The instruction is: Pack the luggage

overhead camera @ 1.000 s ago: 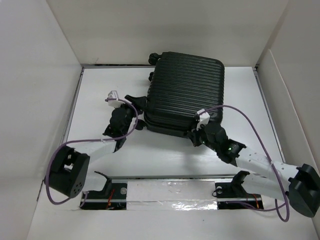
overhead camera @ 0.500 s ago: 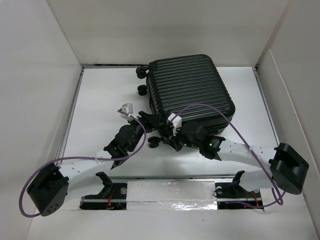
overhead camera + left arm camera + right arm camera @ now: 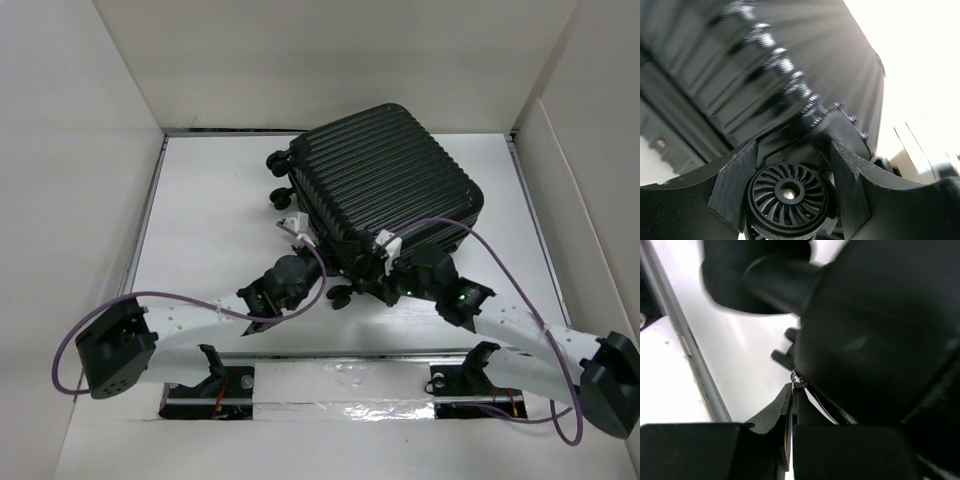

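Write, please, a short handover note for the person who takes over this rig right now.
The left gripper has its fingers closed on both sides of a caster wheel at the near-left corner of the suitcase.
The right gripper is shut, tips at the suitcase's near edge; whether it pinches anything cannot be told.
The suitcase lies askew on the table.
Done: shells look closed together.
Left: the zip state is not visible; check it, then release both grippers.
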{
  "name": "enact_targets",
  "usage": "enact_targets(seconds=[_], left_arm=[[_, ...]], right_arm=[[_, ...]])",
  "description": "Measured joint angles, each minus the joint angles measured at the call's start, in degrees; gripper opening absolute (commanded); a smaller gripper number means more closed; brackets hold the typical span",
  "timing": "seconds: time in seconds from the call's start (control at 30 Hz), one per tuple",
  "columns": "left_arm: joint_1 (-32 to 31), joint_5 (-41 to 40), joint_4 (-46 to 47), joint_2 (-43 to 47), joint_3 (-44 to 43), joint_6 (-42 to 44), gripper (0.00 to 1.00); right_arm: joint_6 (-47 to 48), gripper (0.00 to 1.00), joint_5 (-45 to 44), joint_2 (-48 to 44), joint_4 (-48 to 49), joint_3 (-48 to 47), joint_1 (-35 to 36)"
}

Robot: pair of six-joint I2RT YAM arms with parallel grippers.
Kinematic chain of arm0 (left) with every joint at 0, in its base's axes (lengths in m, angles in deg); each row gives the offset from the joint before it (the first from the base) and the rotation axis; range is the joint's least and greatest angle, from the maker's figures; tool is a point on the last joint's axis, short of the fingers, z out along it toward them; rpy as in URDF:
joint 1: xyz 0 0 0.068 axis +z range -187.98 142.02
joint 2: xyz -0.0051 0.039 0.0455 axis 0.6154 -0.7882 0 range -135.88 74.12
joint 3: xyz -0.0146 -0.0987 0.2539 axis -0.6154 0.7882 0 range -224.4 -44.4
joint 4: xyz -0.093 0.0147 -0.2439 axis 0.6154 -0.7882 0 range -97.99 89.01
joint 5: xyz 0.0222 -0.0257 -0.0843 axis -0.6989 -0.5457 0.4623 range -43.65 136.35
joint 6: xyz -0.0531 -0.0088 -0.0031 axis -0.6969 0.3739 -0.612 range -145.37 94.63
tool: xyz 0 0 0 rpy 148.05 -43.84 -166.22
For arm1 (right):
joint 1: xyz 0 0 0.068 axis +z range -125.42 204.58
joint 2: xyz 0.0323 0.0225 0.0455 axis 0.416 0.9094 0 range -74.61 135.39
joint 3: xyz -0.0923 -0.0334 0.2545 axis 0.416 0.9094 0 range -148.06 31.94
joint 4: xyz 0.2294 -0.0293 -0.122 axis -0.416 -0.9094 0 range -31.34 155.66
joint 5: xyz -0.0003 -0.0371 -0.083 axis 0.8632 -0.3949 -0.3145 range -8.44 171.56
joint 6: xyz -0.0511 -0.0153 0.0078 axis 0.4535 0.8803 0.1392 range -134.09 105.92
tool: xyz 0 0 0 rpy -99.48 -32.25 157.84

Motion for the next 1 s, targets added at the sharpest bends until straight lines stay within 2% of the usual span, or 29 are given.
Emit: enact_targets(seconds=[0.3, 0.43, 0.53, 0.67, 0.8, 1.0], left_arm=[[-4.5, 2.5, 7.3, -17.7, -12.5, 1.2, 0.00], [-5.6, 4.3, 10.4, -26.0, -19.6, 1.5, 0.00], [-5.5, 4.5, 10.6, -30.9, -25.0, 2.3, 0.00], [-4.4, 5.5, 10.6, -35.3, -30.3, 2.1, 0.00], [-3.6, 5.6, 10.8, -37.3, -32.5, 1.7, 0.00], [-2.8, 5.2, 12.5, -37.7, -32.6, 0.6, 0.00]], right_arm=[[-1.5, 0.00, 5.6, -7.7, -12.8, 0.3, -21.8], [-5.9, 0.00, 4.7, -10.0, -12.9, 1.6, -26.0], [-11.9, 0.00, 0.6, -12.2, -6.4, 6.0, -27.0], [-19.3, 0.00, -7.1, -11.7, 8.3, 12.3, -24.8], [-25.2, 0.00, -11.9, -6.7, 22.4, 15.8, -23.1], [-30.5, 0.00, -11.8, 2.2, 37.5, 17.5, -22.5]])
